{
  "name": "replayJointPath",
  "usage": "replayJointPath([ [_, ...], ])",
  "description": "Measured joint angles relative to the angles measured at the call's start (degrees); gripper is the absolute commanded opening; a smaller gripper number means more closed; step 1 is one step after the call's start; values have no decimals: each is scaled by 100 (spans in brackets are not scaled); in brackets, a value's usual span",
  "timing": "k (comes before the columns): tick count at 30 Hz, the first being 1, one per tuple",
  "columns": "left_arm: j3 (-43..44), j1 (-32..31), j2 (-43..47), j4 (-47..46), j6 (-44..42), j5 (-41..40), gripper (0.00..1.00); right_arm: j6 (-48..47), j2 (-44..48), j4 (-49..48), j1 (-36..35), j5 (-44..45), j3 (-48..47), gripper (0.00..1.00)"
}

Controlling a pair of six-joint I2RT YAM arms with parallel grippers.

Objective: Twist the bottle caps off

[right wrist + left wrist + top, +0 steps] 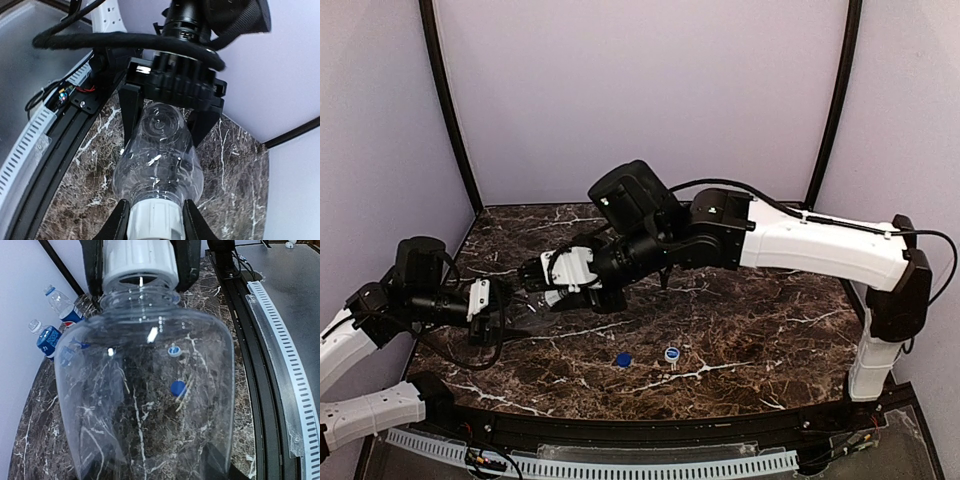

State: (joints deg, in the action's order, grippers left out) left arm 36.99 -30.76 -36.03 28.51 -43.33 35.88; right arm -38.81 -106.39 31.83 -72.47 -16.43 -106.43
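Note:
The plain clear bottle (100, 440) is held tilted above the table, cap end higher, between my two grippers. My left gripper (496, 306) is shut on its base end; its dark fingers (131, 107) flank the bottle's bottom (160, 125). My right gripper (154, 226) is shut on the white cap (153, 220), which sits on the bottle's neck; the cap also shows in the left wrist view (140, 262). A blue cap (622, 359) and a second small cap (672, 353) lie loose on the table. Two blue-labelled bottles (65, 307) (46, 337) stand at the table's far side.
The dark marble table (770, 330) has a black rail and a white cable chain (620, 465) along its near edge. Purple walls enclose the sides and back. The right arm (800, 240) stretches across the middle of the table.

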Motion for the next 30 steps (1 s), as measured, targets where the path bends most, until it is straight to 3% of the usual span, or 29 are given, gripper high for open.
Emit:
replayJointPath([
  [7, 57, 0, -127, 372, -107, 170, 47, -1932, 0, 195, -319, 977, 72, 0],
  [16, 57, 7, -181, 640, -221, -22, 48, -3928, 369, -1239, -584, 2048, 1360, 0],
  [17, 57, 7, -177, 632, -227, -31, 48, -4044, 398, -1375, -592, 2090, 1453, 12],
  [19, 57, 7, -164, 629, -236, -85, 48, -4199, 444, -1635, -603, 2155, 1633, 52],
  [20, 57, 7, -160, 629, -236, -109, 48, -4242, 470, -1799, -605, 2184, 1744, 66],
  [22, 57, 7, -146, 603, -160, -52, 48, -4221, 494, -2157, -610, 2315, 1908, 82],
  [24, 57, 4, -74, 452, -46, 15, 48, -4054, 516, -2483, -601, 2426, 2013, 96],
  [25, 57, 2, -44, 380, 2, 15, 48, -3901, 538, -2623, -592, 2457, 2048, 98],
  [30, 13, 0, 66, -109, 155, -295, 48, -2754, 815, -2865, -553, 2496, 1993, 98],
])
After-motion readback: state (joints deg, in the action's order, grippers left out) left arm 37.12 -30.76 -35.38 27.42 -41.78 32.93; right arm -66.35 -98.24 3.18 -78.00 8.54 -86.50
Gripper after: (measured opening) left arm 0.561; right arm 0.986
